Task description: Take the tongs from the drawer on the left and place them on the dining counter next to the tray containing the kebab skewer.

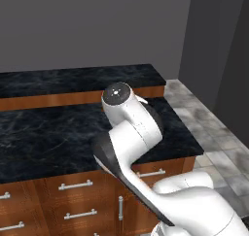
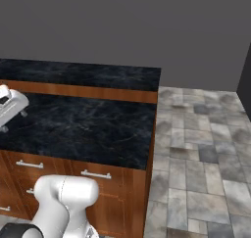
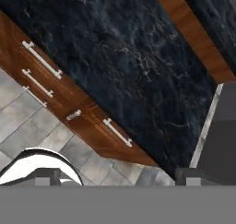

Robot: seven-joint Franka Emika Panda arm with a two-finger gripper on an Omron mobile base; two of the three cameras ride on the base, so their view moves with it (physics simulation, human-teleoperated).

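Arm is rising from lower right of the left base view and bending over the counter, whose black veined top is filling the middle of that frame. In the hand view the gripper is hanging above the counter's front edge with its two dark tips sitting far apart at the bottom corners. The jaws are standing wide and gripping nothing, with bare marble and floor showing between them. A white shape at the left edge of the right base view is probably the hand itself, though the crop is too tight to be sure. Drawer fronts are running under the counter edge, each with a silver bar handle, and all are looking shut. Where the tongs are lying I cannot tell; going by the task, they are likely sitting inside a shut drawer further left. Judging from the task wording, the tongs are going to handle as a light, stiff, slick metal piece, with two springy arms wanting to splay. The best hold is likely across both arms near mid-length, pinching them together, since a grip near the joined end is risking a swing or slip.
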